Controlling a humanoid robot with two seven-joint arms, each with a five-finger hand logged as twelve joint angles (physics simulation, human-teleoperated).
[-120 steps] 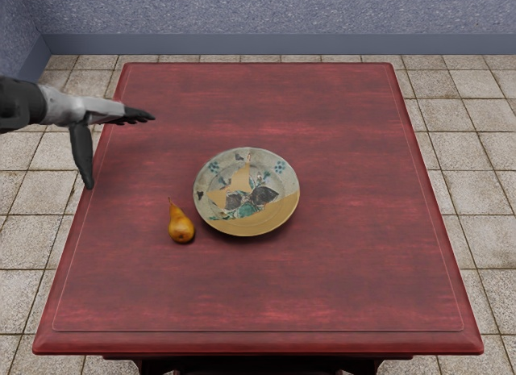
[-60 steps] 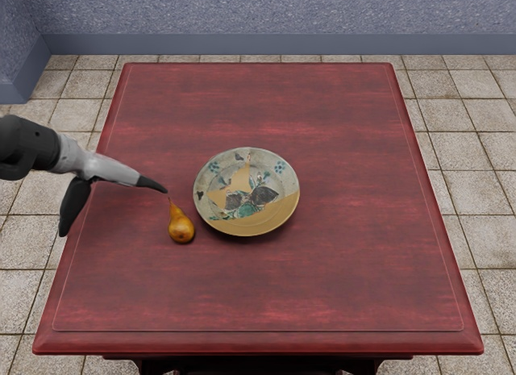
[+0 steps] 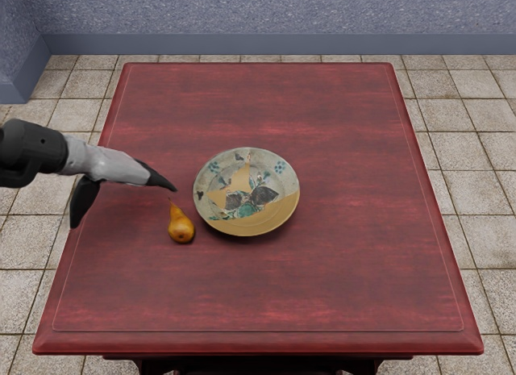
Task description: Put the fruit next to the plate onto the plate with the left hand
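A small brown-orange pear (image 3: pixel 181 227) lies on the red table, just left of a painted ceramic plate (image 3: pixel 246 190) near the table's middle. My left hand (image 3: pixel 133 181) reaches in from the left edge, fingers stretched out flat and the thumb hanging down, holding nothing. Its fingertips (image 3: pixel 165 185) hover just above and left of the pear's stem, apart from the fruit. The plate holds no fruit. The right arm does not show.
The red wooden table (image 3: pixel 339 294) stands on a tiled floor, with a grey wall at the back. The left forearm (image 3: pixel 32 152) hangs over the table's left edge.
The left hand swung down from the table's far left edge toward the pear, then crept a little further right. Pear and plate have not moved.
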